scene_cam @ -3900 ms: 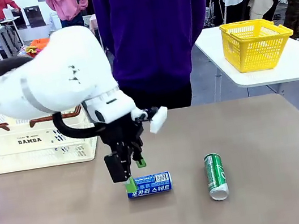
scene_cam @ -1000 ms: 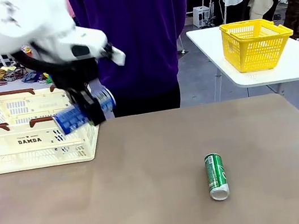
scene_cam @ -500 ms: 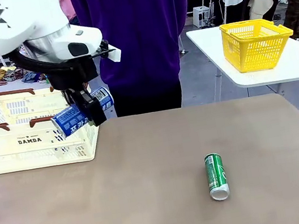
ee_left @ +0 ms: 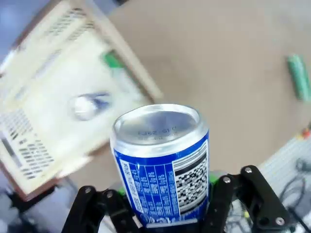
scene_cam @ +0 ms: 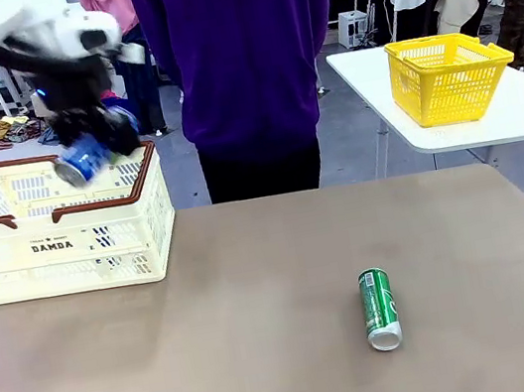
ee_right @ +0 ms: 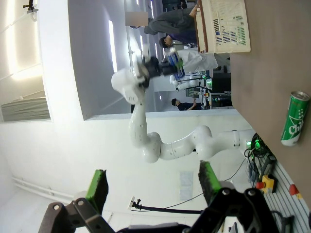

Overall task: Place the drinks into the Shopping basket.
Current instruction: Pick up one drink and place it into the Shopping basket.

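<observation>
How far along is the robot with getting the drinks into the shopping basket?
Done: a blurred can seems to lie inside the Shopping basket already. In hand: the left gripper is shut on a blue can, held above the basket. Left: releasing it, then the green can lying on the table; the right gripper is open and holds nothing.

The Shopping basket (scene_cam: 59,245) stands at the far left of the table (scene_cam: 269,356), with a can (ee_left: 90,104) lying inside it. A Pocari Sweat can (scene_cam: 83,160) hangs above its far right corner. Right of centre, nearer the robot, a third can (scene_cam: 378,307) lies on its side. A person (scene_cam: 239,59) stands behind the far edge.
</observation>
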### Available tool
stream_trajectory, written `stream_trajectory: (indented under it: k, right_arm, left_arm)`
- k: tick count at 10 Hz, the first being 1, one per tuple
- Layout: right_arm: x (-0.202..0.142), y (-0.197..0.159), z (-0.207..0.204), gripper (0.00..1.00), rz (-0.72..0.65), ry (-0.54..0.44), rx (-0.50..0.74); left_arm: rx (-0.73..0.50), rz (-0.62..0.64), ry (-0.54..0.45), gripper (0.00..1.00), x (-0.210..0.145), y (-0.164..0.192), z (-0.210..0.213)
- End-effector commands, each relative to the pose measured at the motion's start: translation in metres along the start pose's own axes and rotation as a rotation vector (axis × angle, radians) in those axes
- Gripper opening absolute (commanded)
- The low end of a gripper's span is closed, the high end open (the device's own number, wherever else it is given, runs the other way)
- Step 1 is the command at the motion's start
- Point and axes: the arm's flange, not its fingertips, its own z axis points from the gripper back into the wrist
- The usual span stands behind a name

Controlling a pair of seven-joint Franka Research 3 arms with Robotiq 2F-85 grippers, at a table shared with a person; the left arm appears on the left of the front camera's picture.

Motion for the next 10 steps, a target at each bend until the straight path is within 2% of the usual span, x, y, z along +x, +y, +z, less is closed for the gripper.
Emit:
stream_trajectory:
  k: [1,3,4,5,6,7,8,10]
  right_arm:
    - [0.001,0.005,0.002,1.00,-0.013,-0.005,0.014]
    - [0.001,0.005,0.002,1.00,-0.013,-0.005,0.014]
    - [0.001,0.005,0.002,1.00,-0.013,-0.005,0.014]
    - [0.001,0.005,0.002,1.00,-0.013,-0.005,0.014]
    - [0.001,0.005,0.002,1.00,-0.013,-0.005,0.014]
    - [0.001,0.005,0.002,1.00,-0.013,-0.005,0.014]
    - [0.001,0.005,0.002,1.00,-0.013,-0.005,0.014]
    - [0.001,0.005,0.002,1.00,-0.013,-0.005,0.014]
  left_arm:
    - [0.033,0.198,-0.087,0.00,0.033,0.068,0.006]
    - [0.187,0.344,-0.164,0.00,0.031,0.150,-0.001]
    - [0.165,0.393,-0.134,0.00,0.026,0.182,-0.013]
    - [0.138,0.499,-0.103,0.00,0.017,0.201,-0.024]
    - [0.141,0.593,-0.088,0.00,0.010,0.205,-0.026]
    - [0.038,0.665,0.035,0.00,0.005,0.195,-0.017]
    - [0.138,0.493,-0.105,0.00,0.011,0.218,-0.032]
    - [0.138,0.493,-0.105,0.00,0.011,0.218,-0.032]
